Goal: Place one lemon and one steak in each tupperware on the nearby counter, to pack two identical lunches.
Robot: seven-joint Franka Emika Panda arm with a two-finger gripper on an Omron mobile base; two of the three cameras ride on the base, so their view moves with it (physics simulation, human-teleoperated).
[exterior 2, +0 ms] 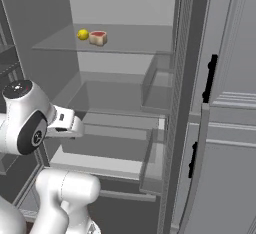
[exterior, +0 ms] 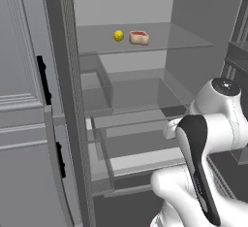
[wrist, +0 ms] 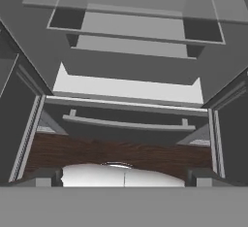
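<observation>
Dark tool (wrist: pixel 124 176) fingertips wide apart, empty.

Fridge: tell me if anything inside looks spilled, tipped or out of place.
Nothing stands out. The lemon and the steak sit side by side on the top glass shelf, apart from each other, with no spill showing. The lower shelves and drawers look level.

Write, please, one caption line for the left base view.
Open fridge with a lemon and a steak side by side on the top glass shelf.
</observation>
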